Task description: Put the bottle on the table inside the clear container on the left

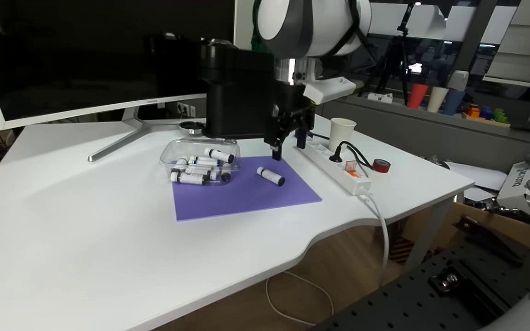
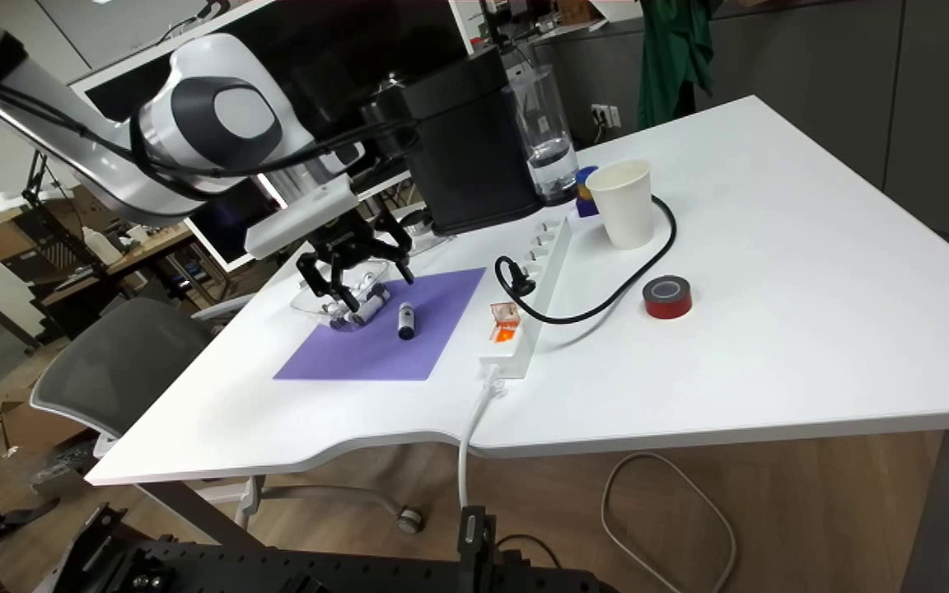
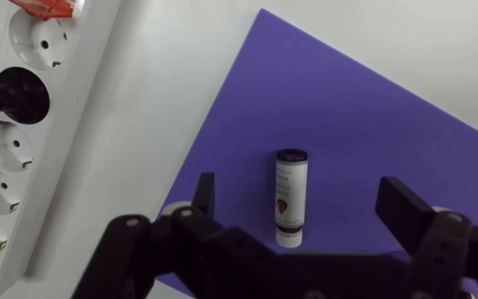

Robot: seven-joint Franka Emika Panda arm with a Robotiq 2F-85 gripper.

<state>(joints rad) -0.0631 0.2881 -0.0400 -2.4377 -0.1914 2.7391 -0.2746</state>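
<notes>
Wrist view: looking down past a gripper (image 3: 303, 199) spread wide and holding nothing, onto the small white bottle (image 3: 291, 195). Lying on its side on the purple mat (image 1: 242, 191), back from the curved front edge of the tabletop (image 1: 85, 220), dark end toward that edge. Nicely lined up: near mid-gap, lengthwise along the finger pads (image 3: 206, 193). So lower straight down, hold that centring, stop short of pressing into the mat, then close gently around the middle; probably quick to roll if nudged by 1 pad. Next, lift high and swing toward the left edge, to the clear container (image 1: 169, 155). Crowded in there, with a heap of bottles (image 1: 187, 178) and 1 top bottle (image 1: 218, 155) lying up near the rim. Find a low gap, lay down softly and release slowly, or risk a spill. Toward the right edge, beside the mat: a power strip (image 1: 334, 170) with a black plug (image 1: 336, 157) poking up, likely the main snag for a wide gripper; farther that way, a paper cup (image 1: 341, 133) and red tape (image 1: 381, 166). Toward the rear edge: a tall black box (image 1: 244, 92) and a monitor (image 1: 85, 59).
</notes>
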